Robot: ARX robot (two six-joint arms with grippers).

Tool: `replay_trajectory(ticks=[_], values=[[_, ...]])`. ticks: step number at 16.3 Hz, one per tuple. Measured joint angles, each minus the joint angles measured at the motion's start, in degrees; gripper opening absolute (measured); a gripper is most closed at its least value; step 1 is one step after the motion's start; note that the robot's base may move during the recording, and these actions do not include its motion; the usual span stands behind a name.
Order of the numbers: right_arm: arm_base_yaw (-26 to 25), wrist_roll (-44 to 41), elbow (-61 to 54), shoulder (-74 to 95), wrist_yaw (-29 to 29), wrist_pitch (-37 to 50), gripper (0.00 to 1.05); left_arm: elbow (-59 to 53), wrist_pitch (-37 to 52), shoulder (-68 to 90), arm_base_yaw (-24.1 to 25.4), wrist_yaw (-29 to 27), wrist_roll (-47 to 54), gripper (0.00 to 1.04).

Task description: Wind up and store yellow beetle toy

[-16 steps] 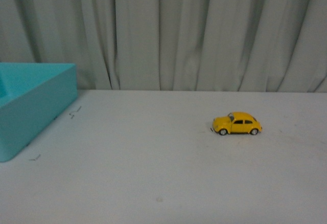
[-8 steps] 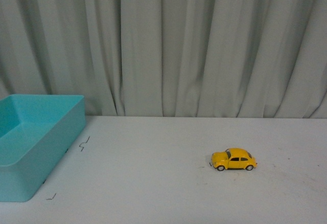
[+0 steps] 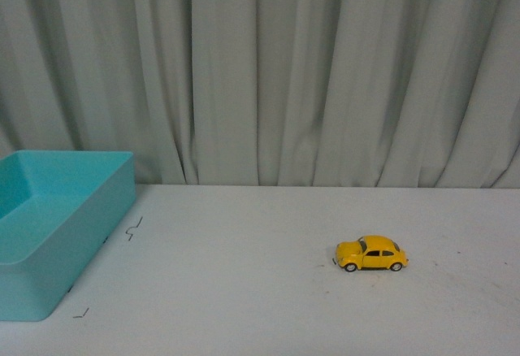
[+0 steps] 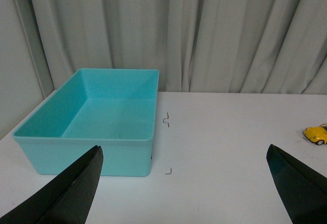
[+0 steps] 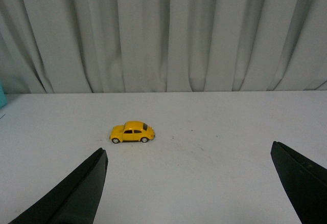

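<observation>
The yellow beetle toy (image 3: 371, 253) stands on its wheels on the white table, right of centre, nose to the left. It also shows in the right wrist view (image 5: 132, 132) and at the edge of the left wrist view (image 4: 317, 134). My left gripper (image 4: 184, 183) is open and empty, near the table's front, with the teal bin ahead of it. My right gripper (image 5: 189, 183) is open and empty, well short of the toy. Neither gripper shows in the front view.
An open, empty teal bin (image 3: 49, 267) stands at the table's left; it also shows in the left wrist view (image 4: 92, 152). Small dark marks (image 3: 132, 229) lie on the table beside it. Grey curtains (image 3: 284, 71) hang behind the table's far edge.
The front view has tilted up between one second ago and half a second ago, so toy and bin sit lower in frame. The toy has not moved on the table since.
</observation>
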Motion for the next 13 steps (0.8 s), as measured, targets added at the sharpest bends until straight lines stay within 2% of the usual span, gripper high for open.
replay_trajectory(ticks=[13], values=[[0.00, 0.00, 0.00, 0.00, 0.00, 0.00, 0.98, 0.00, 0.00, 0.00, 0.00, 0.00, 0.00, 0.98]])
